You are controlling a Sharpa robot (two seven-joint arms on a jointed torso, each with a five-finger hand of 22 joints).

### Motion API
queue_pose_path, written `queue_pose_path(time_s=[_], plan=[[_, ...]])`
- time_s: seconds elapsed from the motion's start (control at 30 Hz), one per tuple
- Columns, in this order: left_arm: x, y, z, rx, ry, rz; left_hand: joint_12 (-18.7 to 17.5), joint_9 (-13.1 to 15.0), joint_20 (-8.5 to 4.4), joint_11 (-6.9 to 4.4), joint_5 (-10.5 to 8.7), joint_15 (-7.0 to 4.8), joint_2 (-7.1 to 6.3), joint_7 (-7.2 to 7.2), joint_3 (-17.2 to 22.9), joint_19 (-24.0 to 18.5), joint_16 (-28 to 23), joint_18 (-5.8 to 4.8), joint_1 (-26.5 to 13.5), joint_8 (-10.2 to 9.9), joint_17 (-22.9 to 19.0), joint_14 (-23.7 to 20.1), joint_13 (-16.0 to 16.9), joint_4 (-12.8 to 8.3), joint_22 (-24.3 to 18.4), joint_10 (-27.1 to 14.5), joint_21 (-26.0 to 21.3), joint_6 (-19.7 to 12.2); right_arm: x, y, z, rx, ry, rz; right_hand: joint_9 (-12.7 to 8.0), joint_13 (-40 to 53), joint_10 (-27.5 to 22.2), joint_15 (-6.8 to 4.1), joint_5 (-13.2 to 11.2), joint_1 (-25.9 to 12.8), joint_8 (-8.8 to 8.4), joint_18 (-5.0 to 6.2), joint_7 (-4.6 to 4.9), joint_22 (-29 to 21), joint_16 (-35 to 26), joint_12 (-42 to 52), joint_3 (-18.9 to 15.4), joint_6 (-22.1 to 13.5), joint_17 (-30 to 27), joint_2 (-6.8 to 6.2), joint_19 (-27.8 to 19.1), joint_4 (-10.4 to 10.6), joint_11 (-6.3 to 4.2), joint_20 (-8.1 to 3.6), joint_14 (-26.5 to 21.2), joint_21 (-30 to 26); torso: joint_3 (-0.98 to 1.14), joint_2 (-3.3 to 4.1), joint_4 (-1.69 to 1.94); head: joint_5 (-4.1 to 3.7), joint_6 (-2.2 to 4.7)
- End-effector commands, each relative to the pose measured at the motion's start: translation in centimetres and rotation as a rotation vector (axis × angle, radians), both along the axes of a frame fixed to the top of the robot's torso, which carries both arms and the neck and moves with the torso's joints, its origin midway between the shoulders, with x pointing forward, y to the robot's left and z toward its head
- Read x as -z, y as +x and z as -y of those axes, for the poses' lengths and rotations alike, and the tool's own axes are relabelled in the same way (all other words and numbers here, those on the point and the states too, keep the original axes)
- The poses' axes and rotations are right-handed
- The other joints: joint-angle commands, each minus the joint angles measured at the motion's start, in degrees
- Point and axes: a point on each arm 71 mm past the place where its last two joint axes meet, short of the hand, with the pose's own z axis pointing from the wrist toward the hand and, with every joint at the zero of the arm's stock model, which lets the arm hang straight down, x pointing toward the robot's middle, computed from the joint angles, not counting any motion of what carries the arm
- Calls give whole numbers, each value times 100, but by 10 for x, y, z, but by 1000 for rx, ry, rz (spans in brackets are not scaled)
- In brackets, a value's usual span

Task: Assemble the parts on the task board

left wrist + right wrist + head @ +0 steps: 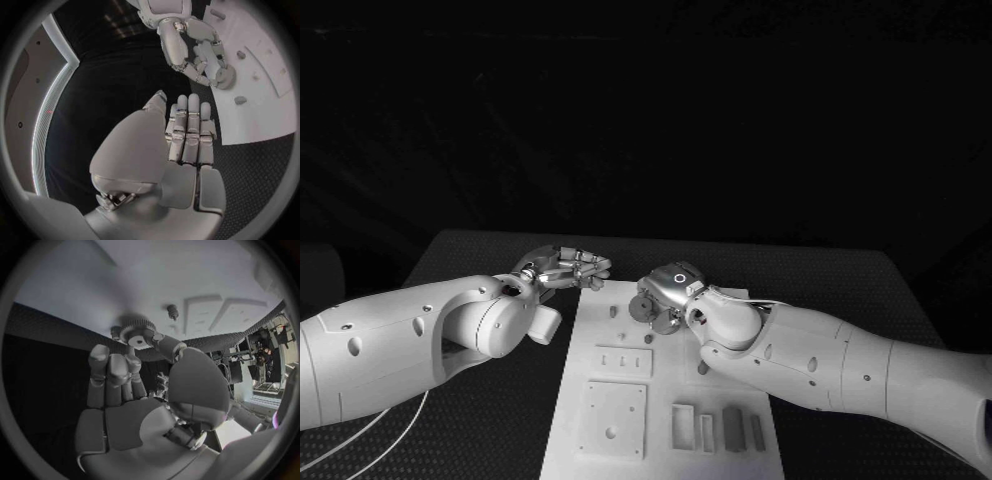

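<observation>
The white task board [589,390] lies in the middle of the table. My right hand [672,293] hovers over the board's far end and pinches a round toothed gear [134,335] between thumb and finger, low over the board [94,285]. A small peg [172,311] stands on the board close to the gear. The gear [225,77] and the right hand [194,50] also show in the left wrist view, beside two pegs [240,100]. My left hand [568,268] is off the board's far left corner, its fingers [190,135] stretched out and holding nothing.
Nearer me the board carries one square plate, one oblong plate, two white open trays and two grey blocks [687,425]. A thin cable [387,432] runs over the table at the near left. Black table [819,270] lies bare to the board's right and beyond it.
</observation>
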Motion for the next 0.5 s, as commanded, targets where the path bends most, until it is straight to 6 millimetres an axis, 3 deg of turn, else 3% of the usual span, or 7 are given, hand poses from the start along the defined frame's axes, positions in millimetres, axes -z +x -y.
queue_pose_path(time_s=[0.03, 0.23, 0.5], plan=[[-2, 0, 2, 13, -6, 10, -40, 7, -2, 21, 1, 32, 0, 34, -4, -21, -20, -3, 48, -32, 6, 20, 8, -2, 104, 30, 32, 15, 3, -1, -1, -6, -21, -9, -19, -9, 13, 2, -54, 35, -46, 219, 319, -8, -26, -26, -7, 290, -7, 17, -14, -42, 11, 10, 8, 5, -2, -2, -5, 8, -8], [-2, 0, 2, 14, -6, 9, -42, 8, -2, 21, 0, 32, 0, 35, -4, -22, -21, -3, 46, -33, 8, 21, 9, -1, 104, 32, 33, 15, 4, 1, 0, -1, -22, -29, -55, -24, -30, 30, -176, 7, -110, 219, 355, -11, -53, -49, -99, 186, -7, 8, -48, -151, 44, 23, -5, -14, -1, -1, -9, 11, -11], [-2, 0, 3, 16, -6, 9, -45, 9, -2, 21, -1, 32, -1, 35, -5, -22, -23, -3, 45, -35, 10, 21, 11, -1, 104, 32, 33, 15, 4, 0, -2, -6, -15, -33, -153, -36, -93, 99, -381, -42, -326, 219, 439, -20, -77, -55, -278, -235, 6, 3, -74, -308, 124, 25, -23, -37, 2, -1, -6, 5, -11]])
